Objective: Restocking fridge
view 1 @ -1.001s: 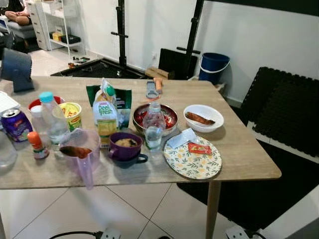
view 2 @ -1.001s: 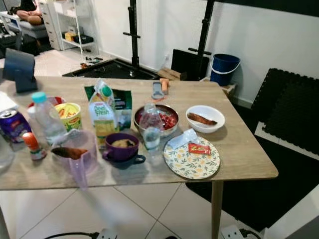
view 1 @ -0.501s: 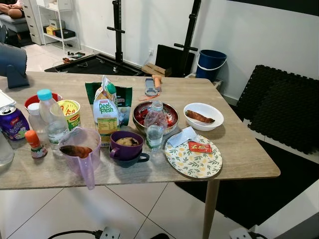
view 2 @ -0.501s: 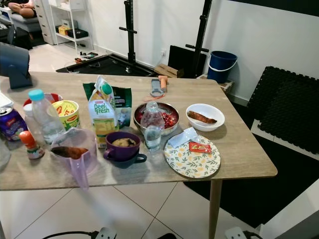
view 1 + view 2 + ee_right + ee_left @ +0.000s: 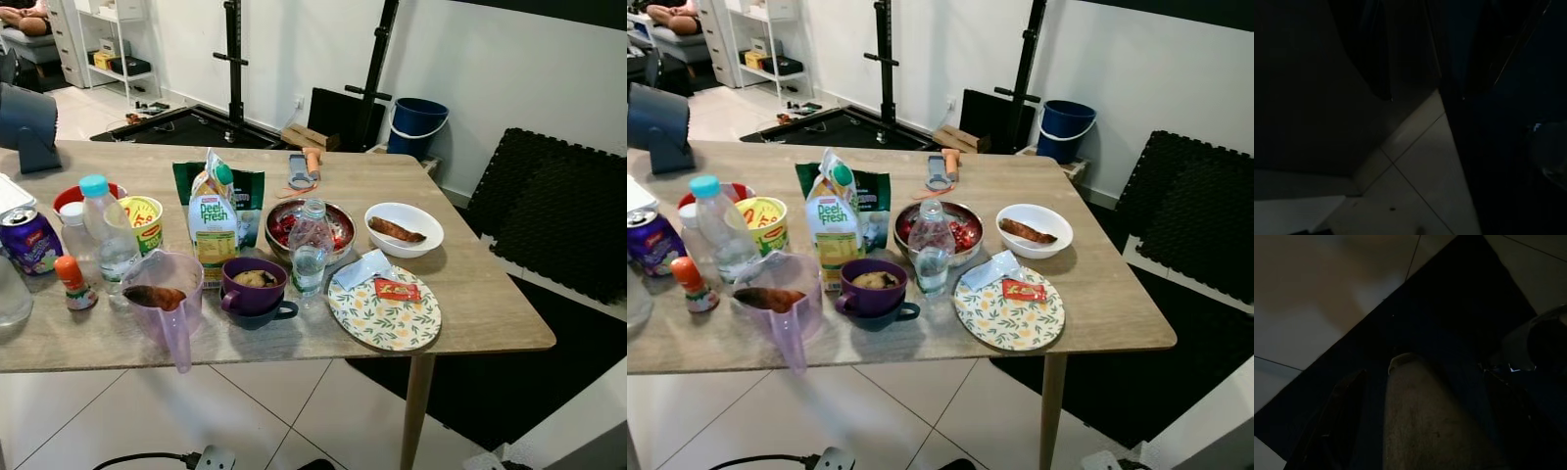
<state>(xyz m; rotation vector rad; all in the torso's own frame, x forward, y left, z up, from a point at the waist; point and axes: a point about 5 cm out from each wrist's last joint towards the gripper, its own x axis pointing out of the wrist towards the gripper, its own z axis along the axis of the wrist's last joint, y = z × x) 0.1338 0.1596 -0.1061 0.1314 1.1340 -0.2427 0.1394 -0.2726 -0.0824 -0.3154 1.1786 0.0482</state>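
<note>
Nearest the table's (image 5: 470,323) front edge: a clear purple pitcher (image 5: 167,304) with something brown inside, a purple mug (image 5: 253,289) on a dark cup, and a floral plate (image 5: 384,311) bearing a red packet (image 5: 396,290) and a pale wrapper (image 5: 360,269). Just behind the mug, a juice carton (image 5: 212,223) upright, with a small water bottle (image 5: 310,249) beside it, between mug and plate. Towards the left edge: a small orange-capped bottle (image 5: 73,282), a purple can (image 5: 29,240), a blue-capped water bottle (image 5: 106,228), a yellow noodle cup (image 5: 143,222) and a red bowl (image 5: 73,198) behind them. Farther back: a metal bowl (image 5: 309,228) of red food, a white bowl (image 5: 405,228) holding a brown piece, and a dark green bag (image 5: 242,201) behind the carton. Near the far edge: a carrot (image 5: 313,160) touching a peeler-like tool (image 5: 298,172). Beyond the table: a blue bucket (image 5: 417,127) by the wall, black floor mats (image 5: 549,215) to the right.

Left gripper (image 5: 1422,421) hung low in shade, fingers (image 5: 1344,416) apart around nothing, a pale cylinder seen between them. Right gripper (image 5: 1425,93) hung idle over tiled floor, very dark; cannot tell how its fingers stood.
</note>
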